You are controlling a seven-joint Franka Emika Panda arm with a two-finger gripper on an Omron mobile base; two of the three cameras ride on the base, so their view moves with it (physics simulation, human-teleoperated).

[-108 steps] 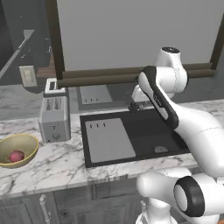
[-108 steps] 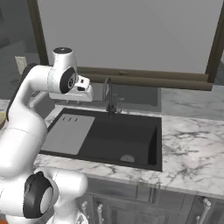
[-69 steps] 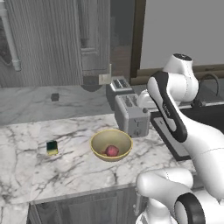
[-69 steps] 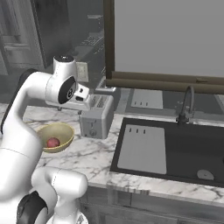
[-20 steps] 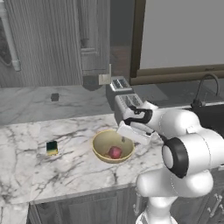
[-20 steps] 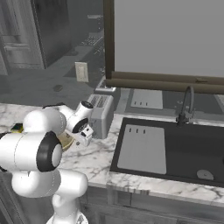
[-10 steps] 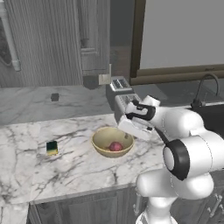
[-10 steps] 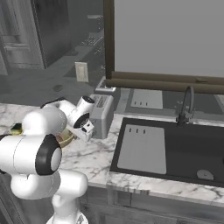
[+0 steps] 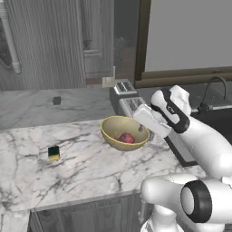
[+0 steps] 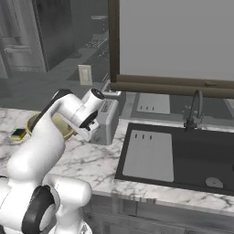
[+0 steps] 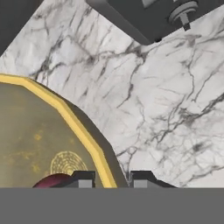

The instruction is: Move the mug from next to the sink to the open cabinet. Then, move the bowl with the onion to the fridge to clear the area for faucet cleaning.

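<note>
The jaws (image 11: 112, 178) are closed across the rim of the bowl (image 9: 124, 132), one finger inside the wall and one outside, pinching it at the edge nearest the toaster (image 9: 130, 105). In the hand view the yellow rim passes straight between the two tips. The onion (image 9: 127, 137) lies inside the bowl, just inward of the inner finger. The bowl appears to sit slightly above the marble counter (image 9: 81, 167), tilted a little, though contact with the counter cannot be confirmed. The toaster stands just beyond the jaws, on the outer side of the bowl. A small green and yellow sponge (image 9: 54, 153) lies on the counter well apart, on the far side of the bowl from the jaws. The sink (image 10: 178, 155) with its grey board (image 10: 150, 154) and the faucet (image 10: 194, 109) lie past the toaster, well apart from the jaws
</note>
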